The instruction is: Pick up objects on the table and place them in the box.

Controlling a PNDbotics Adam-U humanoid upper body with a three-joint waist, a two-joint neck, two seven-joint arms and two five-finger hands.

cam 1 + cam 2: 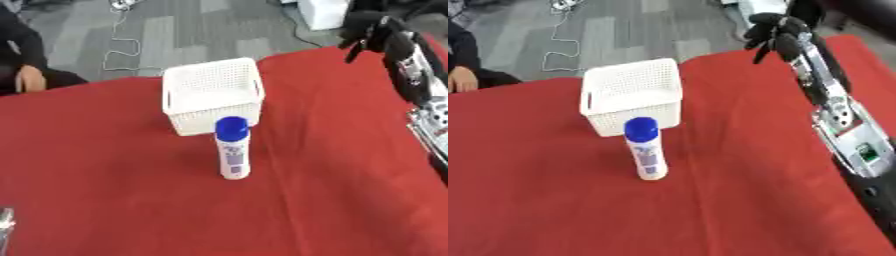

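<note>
Grey floor beyond, red-covered counter [105, 190] filling most of the view. Right arm entering from the upper right, well apart from everything, right hand [773, 31] raised past the far edge with fingers [760, 54] loosely curled, touching and holding nothing. White perforated box [632, 95] near the counter's middle, apparently empty. Just in front of it, about a hand's width away, upright white bottle [233, 150] with blue cap [232, 126]. Left hand not identifiable, only a grey sliver at the lower left corner. Nothing placed yet, by the look of it. Best approached from the right side, closing round the body below the cap and avoiding a nudge to the tall, tippable bottle, then lifting clear of the rim before lowering inside.
</note>
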